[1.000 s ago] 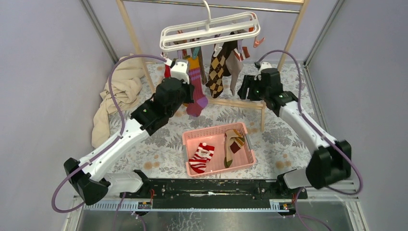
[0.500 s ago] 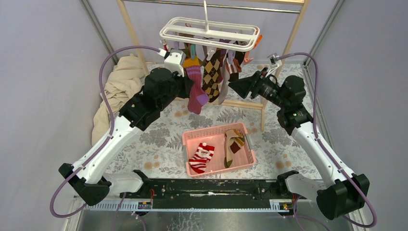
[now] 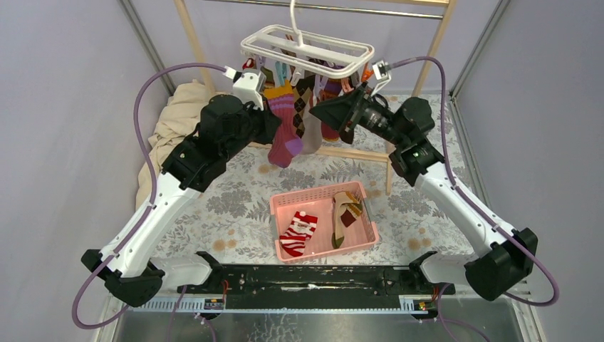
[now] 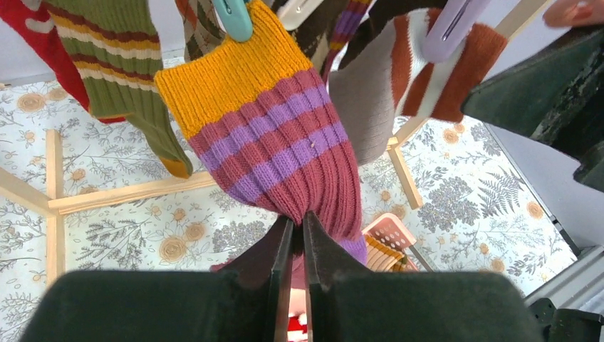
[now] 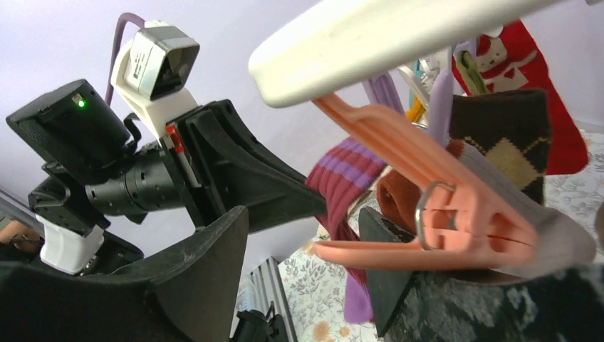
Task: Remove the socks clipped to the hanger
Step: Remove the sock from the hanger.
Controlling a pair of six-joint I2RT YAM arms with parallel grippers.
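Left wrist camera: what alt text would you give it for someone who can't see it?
The left gripper pinches the lower part of a maroon-and-purple striped sock with a mustard cuff, hanging from a teal clip. Other socks hang beside it above a floral table.

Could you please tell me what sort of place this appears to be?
Probably a robot test cell staged as a laundry corner: bare walls with metal framing, two arms bolted to a rail, and a hanger of clipped socks above a pink basket.
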